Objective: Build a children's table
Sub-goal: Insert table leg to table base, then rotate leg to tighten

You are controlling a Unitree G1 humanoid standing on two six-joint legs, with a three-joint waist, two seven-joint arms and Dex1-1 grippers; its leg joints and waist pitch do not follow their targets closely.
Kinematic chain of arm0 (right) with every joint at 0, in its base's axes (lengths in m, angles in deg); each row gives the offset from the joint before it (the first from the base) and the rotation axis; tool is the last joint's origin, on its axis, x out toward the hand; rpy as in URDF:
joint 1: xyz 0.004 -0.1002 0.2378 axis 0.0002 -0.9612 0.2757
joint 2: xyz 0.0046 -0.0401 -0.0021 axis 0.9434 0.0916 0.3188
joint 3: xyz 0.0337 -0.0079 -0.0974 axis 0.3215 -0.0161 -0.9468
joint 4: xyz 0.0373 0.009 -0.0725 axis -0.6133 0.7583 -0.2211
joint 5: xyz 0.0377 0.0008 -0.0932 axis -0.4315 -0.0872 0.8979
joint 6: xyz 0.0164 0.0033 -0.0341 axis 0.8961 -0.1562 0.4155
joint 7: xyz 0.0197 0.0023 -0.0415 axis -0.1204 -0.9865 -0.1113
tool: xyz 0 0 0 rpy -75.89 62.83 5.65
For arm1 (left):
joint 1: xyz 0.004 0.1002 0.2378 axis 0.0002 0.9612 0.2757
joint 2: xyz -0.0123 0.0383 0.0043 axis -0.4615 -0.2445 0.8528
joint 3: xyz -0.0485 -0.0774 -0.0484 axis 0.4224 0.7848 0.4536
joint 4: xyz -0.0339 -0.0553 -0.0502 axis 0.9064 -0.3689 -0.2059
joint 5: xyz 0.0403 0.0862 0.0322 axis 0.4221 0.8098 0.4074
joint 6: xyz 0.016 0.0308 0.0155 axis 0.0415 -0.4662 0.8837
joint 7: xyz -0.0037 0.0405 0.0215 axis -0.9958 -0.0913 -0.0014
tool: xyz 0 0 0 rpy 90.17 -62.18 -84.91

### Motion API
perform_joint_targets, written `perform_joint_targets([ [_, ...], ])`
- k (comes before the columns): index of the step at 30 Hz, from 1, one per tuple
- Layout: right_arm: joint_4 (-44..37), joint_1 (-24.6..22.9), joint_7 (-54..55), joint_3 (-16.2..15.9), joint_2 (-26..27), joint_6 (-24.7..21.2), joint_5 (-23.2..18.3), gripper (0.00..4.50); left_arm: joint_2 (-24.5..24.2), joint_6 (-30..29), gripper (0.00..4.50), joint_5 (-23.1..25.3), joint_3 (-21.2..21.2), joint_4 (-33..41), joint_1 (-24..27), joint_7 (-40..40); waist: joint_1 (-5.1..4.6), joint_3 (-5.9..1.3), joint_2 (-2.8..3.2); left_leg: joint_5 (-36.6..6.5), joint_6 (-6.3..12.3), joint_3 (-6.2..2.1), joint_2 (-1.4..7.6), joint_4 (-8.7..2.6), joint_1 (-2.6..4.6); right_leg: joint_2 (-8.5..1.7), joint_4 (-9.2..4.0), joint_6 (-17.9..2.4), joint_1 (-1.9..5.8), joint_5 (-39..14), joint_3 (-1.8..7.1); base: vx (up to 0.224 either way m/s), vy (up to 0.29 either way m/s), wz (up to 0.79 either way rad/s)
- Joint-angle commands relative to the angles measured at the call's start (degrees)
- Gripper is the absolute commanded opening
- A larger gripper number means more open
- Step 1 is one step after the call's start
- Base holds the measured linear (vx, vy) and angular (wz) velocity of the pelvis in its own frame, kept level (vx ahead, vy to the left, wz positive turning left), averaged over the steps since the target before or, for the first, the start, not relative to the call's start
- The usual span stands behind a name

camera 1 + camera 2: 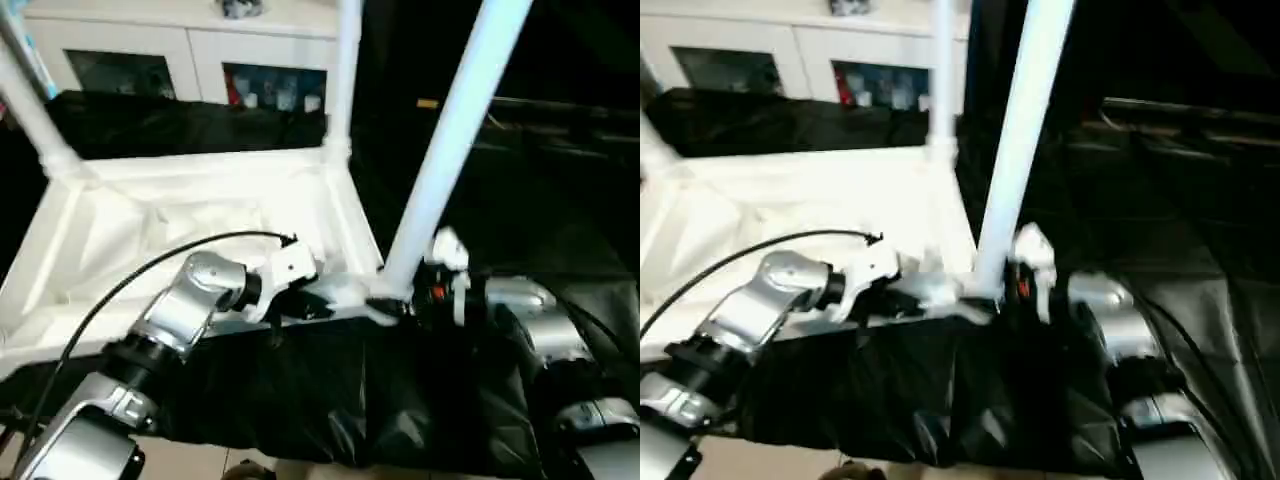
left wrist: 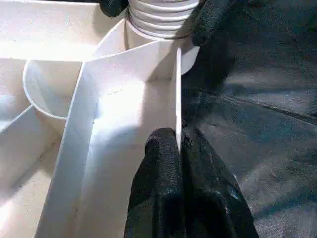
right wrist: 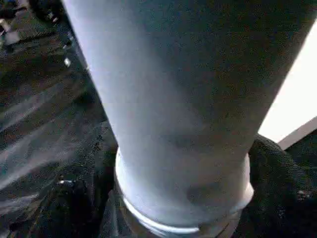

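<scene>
The white plastic rectangular table top (image 1: 190, 230) lies upside down on the black-draped desk (image 1: 330, 400), raised rim upward, in front of the white glass-door cabinet (image 1: 190, 50). Two long tapered white legs already stand in its far corners (image 1: 338, 80) (image 1: 30, 110). At its near right corner, a third leg (image 1: 450, 140) leans in the rounded socket, its threaded end showing. The right gripper (image 2: 163, 10) is closed around that leg's base. The left gripper (image 2: 179, 168) pinches the rim wall beside the socket. Likely next: straighten and twist the leg home while the top is steadied.
</scene>
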Motion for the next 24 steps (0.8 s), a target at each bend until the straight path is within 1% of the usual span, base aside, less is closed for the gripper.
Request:
perform_joint_targets([
  [1, -0.6, -1.3, -1.7, -3.3, 0.3, -1.3, 2.0, 3.24, 1.2, 1.7, 0.00, -2.1, -0.6, 2.7, -0.9, -1.8, 0.05, -3.34, -0.06, -9.3, 4.00, -1.75, 4.86, -4.36, 1.90, -3.57, -3.10, -17.6, 2.12, -1.1, 1.48, 0.000, 0.000, 0.00],
  [2, -0.9, -1.4, -1.6, -3.4, 0.3, -1.5, 2.0, 3.07, 1.2, 1.8, 0.00, -2.0, -0.5, 2.6, -1.0, -1.9, 0.10, -3.37, -0.08, -9.7, 3.83, -1.71, 4.86, -4.32, 1.98, -3.59, -3.15, -17.6, 2.07, -1.5, 1.51, 0.000, 0.000, 0.00],
  [3, -1.0, -1.4, -1.4, -3.3, 0.4, -1.6, 1.9, 3.07, 1.2, 1.8, 0.00, -2.0, -0.5, 2.5, -1.0, -2.0, 0.11, -3.37, -0.07, -9.7, 3.70, -1.76, 4.86, -4.36, 1.93, -3.60, -3.13, -17.6, 2.09, -1.7, 1.52, 0.000, 0.000, 0.00],
  [5, -1.4, -1.5, -1.5, -3.3, 0.5, -2.0, 1.6, 2.89, 1.1, 1.8, 0.00, -1.9, -0.3, 2.4, -1.1, -2.4, 0.16, -3.41, -0.07, -9.5, 3.60, -1.78, 4.84, -4.32, 1.92, -3.63, -3.08, -17.6, 2.14, -1.5, 1.51, 0.000, 0.000, 0.00],
  [10, -2.3, -2.1, -2.2, -3.6, 0.5, -2.5, 1.6, 2.81, 0.9, 1.9, 0.00, -1.9, -0.4, 2.2, -1.0, -2.9, 0.28, -3.51, -0.09, -7.9, 4.17, -1.72, 4.78, -4.12, 1.91, -3.48, -2.82, -17.8, 2.18, 0.8, 1.45, 0.000, 0.000, 0.00],
  [12, -2.7, -2.8, -2.5, -3.9, 0.5, -2.6, 1.5, 2.79, 0.9, 1.9, 0.00, -1.7, -0.3, 2.0, -0.8, -3.3, 0.34, -3.51, -0.06, -7.9, 4.34, -1.70, 4.79, -4.08, 1.90, -3.52, -2.84, -17.8, 2.16, 0.6, 1.43, 0.000, 0.000, 0.00],
  [14, -2.7, -3.1, -2.5, -3.9, 0.7, -2.7, 1.3, 2.79, 1.0, 2.0, 0.00, -1.6, -0.3, 1.9, -0.7, -3.2, 0.31, -3.49, -0.04, -8.6, 4.09, -1.72, 4.81, -4.15, 1.94, -3.54, -2.91, -17.9, 2.13, -0.2, 1.41, 0.000, 0.000, 0.00],
  [17, -2.1, -3.3, -0.6, -2.5, 2.5, -2.9, 0.1, 2.78, 2.2, 0.9, 0.00, -1.1, 0.0, 1.1, -0.9, -0.8, 0.31, -3.44, -0.03, -9.9, 3.41, -1.77, 4.85, -4.28, 2.06, -3.57, -3.08, -17.7, 2.06, -2.1, 1.45, 0.000, 0.000, 0.00],
  [19, -0.7, -3.1, 4.4, -0.6, 5.3, -2.6, -0.4, 2.78, 4.1, 0.1, 0.00, 0.2, 0.5, -0.6, -1.5, 3.5, 0.18, -3.36, -0.03, -10.3, 3.05, -1.79, 4.84, -4.40, 1.97, -3.63, -3.16, -17.5, 2.03, -2.5, 1.54, 0.000, 0.000, 0.00],
  [20, 0.6, -2.7, 8.1, 0.4, 7.0, -2.4, -0.2, 2.77, 5.5, -0.5, 0.00, 1.0, 0.8, -1.7, -2.0, 6.4, -0.08, -3.28, -0.10, -10.9, 2.52, -1.84, 4.76, -4.51, 2.04, -3.66, -3.36, -17.4, 1.92, -3.4, 1.59, 0.000, 0.000, 0.00],
  [21, 2.0, -2.3, 11.8, 1.2, 8.5, -1.9, 0.3, 2.77, 6.8, -0.9, 0.00, 1.8, 1.2, -2.8, -2.5, 9.2, -0.27, -3.12, -0.05, -12.9, 1.45, -1.97, 4.74, -4.76, 2.13, -3.81, -3.68, -17.1, 1.86, -6.4, 1.64, 0.000, 0.000, 0.00],
  [22, 2.5, -2.1, 12.9, 1.4, 8.9, -1.6, 0.5, 2.77, 7.2, -0.9, 0.00, 2.1, 1.3, -3.1, -2.6, 10.1, -0.38, -3.03, -0.05, -14.2, 0.72, -2.01, 4.74, -4.90, 2.27, -3.85, -3.93, -16.7, 1.79, -8.5, 1.64, 0.000, 0.000, 0.00],
  [23, 4.6, -1.2, 17.5, 2.4, 10.4, -1.1, 1.0, 2.77, 8.7, -1.6, 0.00, 2.5, 1.7, -4.2, -3.2, 12.6, -0.57, -2.89, -0.13, -16.5, -0.54, -2.15, 4.70, -5.05, 2.35, -4.03, -4.32, -15.7, 1.77, -12.5, 1.71, 0.000, 0.000, 0.00],
  [24, 6.6, -0.3, 21.3, 3.2, 11.7, -0.9, 1.5, 2.77, 9.9, -2.1, 0.00, 2.9, 1.8, -4.9, -3.6, 14.6, -0.82, -2.75, -0.01, -18.5, -1.63, -2.38, 4.70, -5.28, 2.46, -4.09, -4.65, -14.6, 1.68, -16.0, 1.73, 0.000, 0.000, 0.00],
])
